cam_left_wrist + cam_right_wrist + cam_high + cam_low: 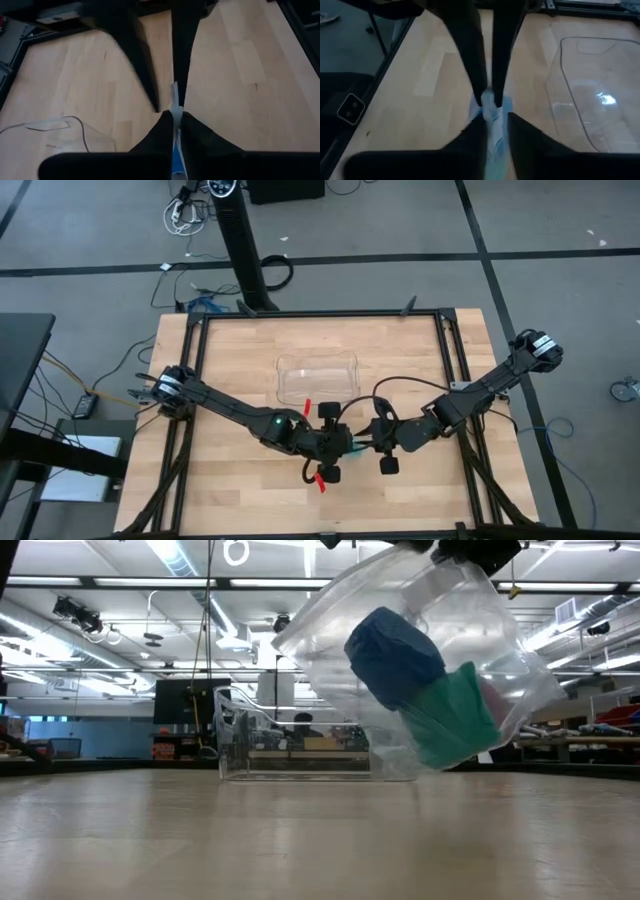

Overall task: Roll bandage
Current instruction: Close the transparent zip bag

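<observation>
A clear plastic bag (pixel 420 660) hangs above the table in the low view. Inside it are the bandage, a compact dark blue roll (pixel 395 655), and below that a teal-green block (pixel 455 720). My left gripper (pixel 338 442) and my right gripper (pixel 362 442) meet tip to tip over the table's middle near part, the left shut on the bag's top, the right still closing on it. In the left wrist view my left gripper (pixel 175 116) faces the right arm's fingers. In the right wrist view my right gripper (pixel 495 120) faces the left arm's. My left gripper pinches a thin strip of the bag's top edge (pixel 174 102) between its two fingers, slanting down from the table's left. The bag hangs below, clear of the table. My right gripper is closing on a bunch of the bag's clear plastic (pixel 492 111) between its fingers, slanting down from the table's right, opposite the left fingers. The bag hangs tilted below it.
A clear plastic tray (pixel 318 378) stands just beyond the grippers, toward the table's far edge; it also shows as the tray (pixel 290 740) in the low view. Black frame rails (pixel 455 360) run along the table's sides. Bare wood lies near and to both sides.
</observation>
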### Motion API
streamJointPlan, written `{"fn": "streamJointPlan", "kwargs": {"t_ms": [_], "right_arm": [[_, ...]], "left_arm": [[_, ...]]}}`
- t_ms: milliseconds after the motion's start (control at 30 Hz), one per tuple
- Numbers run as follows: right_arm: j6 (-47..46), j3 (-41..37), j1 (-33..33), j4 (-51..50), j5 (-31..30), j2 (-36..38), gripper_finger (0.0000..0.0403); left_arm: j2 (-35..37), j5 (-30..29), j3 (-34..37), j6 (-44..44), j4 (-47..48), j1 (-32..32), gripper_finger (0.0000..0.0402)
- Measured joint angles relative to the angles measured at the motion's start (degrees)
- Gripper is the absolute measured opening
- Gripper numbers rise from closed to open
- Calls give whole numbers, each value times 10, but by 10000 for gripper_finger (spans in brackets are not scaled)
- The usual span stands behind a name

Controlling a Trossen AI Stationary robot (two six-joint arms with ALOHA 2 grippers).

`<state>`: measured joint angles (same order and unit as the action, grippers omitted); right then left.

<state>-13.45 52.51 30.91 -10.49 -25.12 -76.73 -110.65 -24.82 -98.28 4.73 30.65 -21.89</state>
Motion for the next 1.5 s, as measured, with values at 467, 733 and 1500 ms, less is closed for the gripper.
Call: {"fn": "streamJointPlan", "kwargs": {"t_ms": [467,733,1500], "right_arm": [[-13,0,-1,3,-1,-1,0],[-5,0,3,-1,-4,-1,0],[162,0,-38,-33,133,0,99]], "left_arm": [[0,-2,-1,18,44,0,28],[-1,2,0,40,88,-2,28],[-1,230,0,-571,22,-25,27]]}}
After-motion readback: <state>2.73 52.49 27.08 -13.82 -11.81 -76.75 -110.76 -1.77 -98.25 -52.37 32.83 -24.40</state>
